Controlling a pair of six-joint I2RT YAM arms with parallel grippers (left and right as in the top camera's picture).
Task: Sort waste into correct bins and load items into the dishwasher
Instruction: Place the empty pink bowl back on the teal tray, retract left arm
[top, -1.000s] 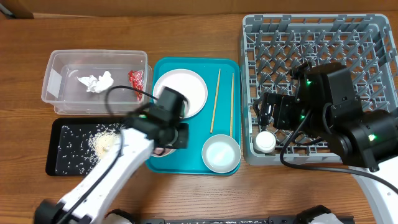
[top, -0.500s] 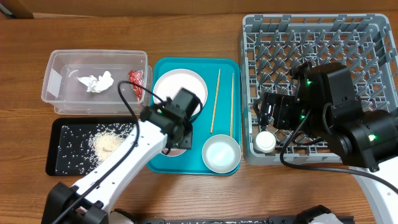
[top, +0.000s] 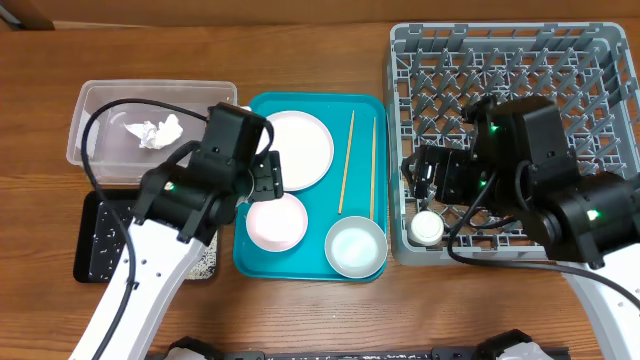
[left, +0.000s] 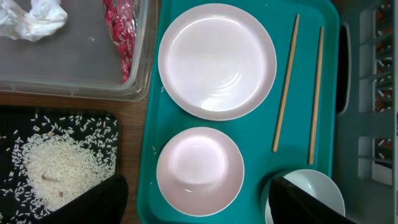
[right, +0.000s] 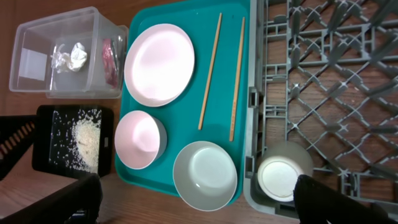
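Note:
My left gripper (left: 199, 205) hangs open above the small pink bowl (left: 199, 171), which lies empty on the teal tray (left: 155, 124). Behind that bowl lies the large plate (left: 216, 60). Two chopsticks (left: 285, 84) lie to its right, and the white bowl (top: 355, 246) sits at the tray's front right. The tissue (left: 34, 18) and red wrapper (left: 118, 37) lie in the clear tub (top: 100, 150). Rice (left: 53, 171) covers the black tray (left: 37, 121). My right gripper (right: 205, 202) stands wide open and empty over the grey dish rack's (top: 510, 60) near left part. The small cup (right: 283, 174) stands there.
The teal tray sits between the two bins on the left and the dish rack on the right. Bare wooden table (top: 300, 310) runs along the front edge. The left arm's cable (top: 130, 115) loops over the clear tub.
My left gripper has opened and drawn back toward the tub. The small bowl, partly covered by the gripper earlier, now lies in plain view on the teal tray. The right arm has not moved.

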